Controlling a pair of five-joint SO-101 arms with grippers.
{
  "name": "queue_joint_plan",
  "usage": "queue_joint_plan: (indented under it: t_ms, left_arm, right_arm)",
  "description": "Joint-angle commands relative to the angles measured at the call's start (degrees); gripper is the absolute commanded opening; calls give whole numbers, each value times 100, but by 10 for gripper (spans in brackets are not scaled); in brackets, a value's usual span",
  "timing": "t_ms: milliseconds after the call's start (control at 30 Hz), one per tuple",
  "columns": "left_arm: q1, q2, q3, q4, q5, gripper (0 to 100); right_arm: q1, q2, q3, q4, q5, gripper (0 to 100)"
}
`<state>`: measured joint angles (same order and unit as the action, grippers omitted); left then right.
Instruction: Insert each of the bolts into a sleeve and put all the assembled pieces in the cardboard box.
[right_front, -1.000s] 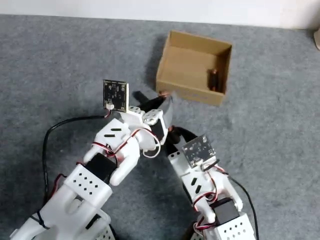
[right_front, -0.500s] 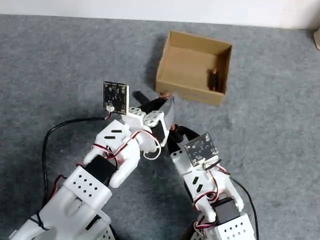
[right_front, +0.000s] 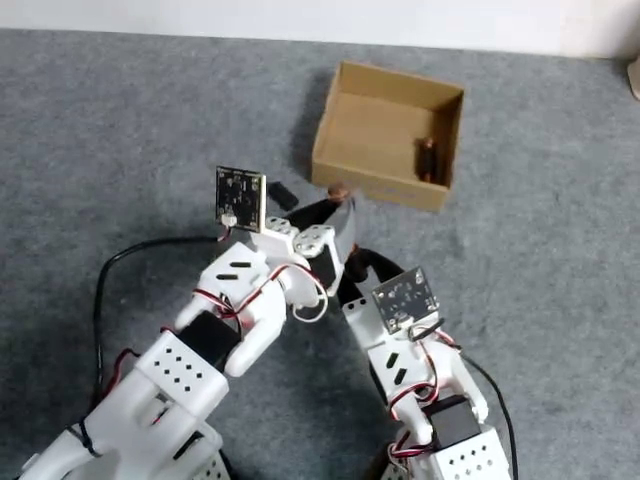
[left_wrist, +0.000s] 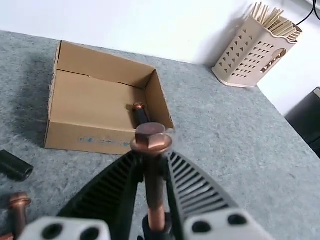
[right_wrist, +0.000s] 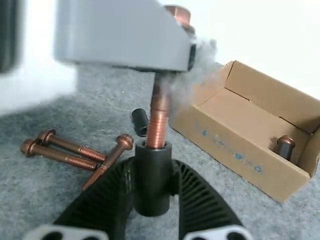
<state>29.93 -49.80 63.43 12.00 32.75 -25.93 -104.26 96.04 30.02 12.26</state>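
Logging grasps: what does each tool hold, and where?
Left tool: copper hex-head bolt, by its shank. Right tool: black cylindrical sleeve, by its sides.

One cardboard box (right_front: 380, 188), with one assembled piece (right_front: 427, 160) inside. Outside the box: three loose bolts (right_wrist: 60, 156), one loose sleeve (right_wrist: 140, 121), plus one held bolt (left_wrist: 154, 185) and one held sleeve (right_wrist: 152, 175), partly joined.

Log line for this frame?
left gripper: shut on bolt | right gripper: shut on sleeve | bolt tip in sleeve | cardboard box: one piece inside
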Motion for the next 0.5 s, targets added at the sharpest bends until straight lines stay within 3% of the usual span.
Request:
queue_joint_plan:
  t_ms: [0, 467]
  left_arm:
    - [119, -84, 66, -62, -18, 5]
    - [382, -66, 374, -44, -18, 5]
  right_arm:
    - [163, -110, 136, -321, -62, 5]
    - [189, -110, 136, -321, -26, 5]
